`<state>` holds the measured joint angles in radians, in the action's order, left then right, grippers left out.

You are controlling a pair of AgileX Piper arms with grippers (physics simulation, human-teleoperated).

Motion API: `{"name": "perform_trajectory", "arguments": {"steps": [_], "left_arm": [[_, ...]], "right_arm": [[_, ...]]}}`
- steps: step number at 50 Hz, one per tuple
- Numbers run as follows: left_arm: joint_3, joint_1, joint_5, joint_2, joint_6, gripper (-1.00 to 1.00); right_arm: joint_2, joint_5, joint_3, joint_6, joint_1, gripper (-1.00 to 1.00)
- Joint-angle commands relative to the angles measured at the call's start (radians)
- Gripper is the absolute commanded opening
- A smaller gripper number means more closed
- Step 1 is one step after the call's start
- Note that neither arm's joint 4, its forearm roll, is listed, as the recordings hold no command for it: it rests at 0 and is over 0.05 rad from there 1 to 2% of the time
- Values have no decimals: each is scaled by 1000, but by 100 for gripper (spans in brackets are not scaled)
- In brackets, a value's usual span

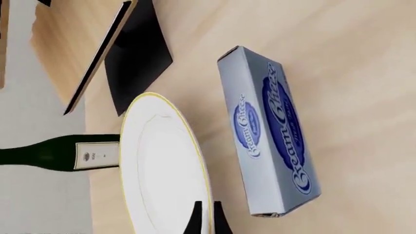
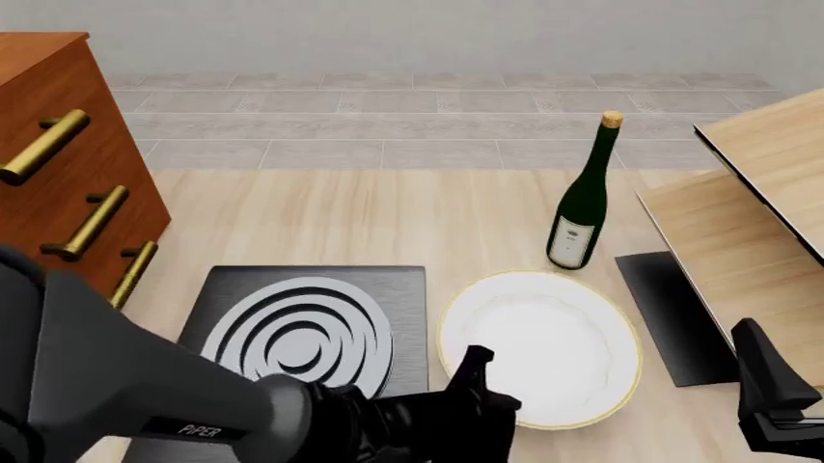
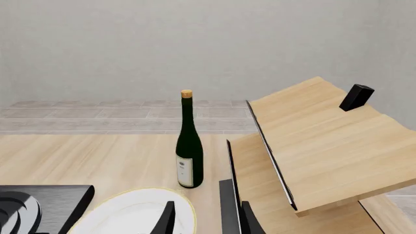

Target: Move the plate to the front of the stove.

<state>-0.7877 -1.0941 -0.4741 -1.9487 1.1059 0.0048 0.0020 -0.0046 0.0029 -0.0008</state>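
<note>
Plate (image 2: 541,342) lies between stove (image 2: 309,323) and bottle (image 2: 582,207).

A grey-blue rectangular cardboard box (image 1: 268,131), seen only in the left wrist view, carries the words "Cream Cheese" in white script on dark blue oval emblems, once large along one face and once smaller on the adjoining face; further small lettering inside the ovals is too fine to read. The dark grey arm casing of the left arm (image 2: 142,386) bears the word "PIPER" in small pale capitals in the front view. The dark green glass wine bottle (image 2: 582,203) has a cream paper label with a small dark mark, but its print is illegible.
</note>
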Motion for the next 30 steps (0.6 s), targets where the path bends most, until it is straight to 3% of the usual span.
{"name": "perform_trajectory", "arguments": {"steps": [1, 30], "left_arm": [[84, 29, 62, 48, 31, -100], [94, 50, 184, 227, 108, -100]], "right_arm": [[0, 0, 0, 0, 0, 100], [0, 0, 0, 0, 0, 100]]}}
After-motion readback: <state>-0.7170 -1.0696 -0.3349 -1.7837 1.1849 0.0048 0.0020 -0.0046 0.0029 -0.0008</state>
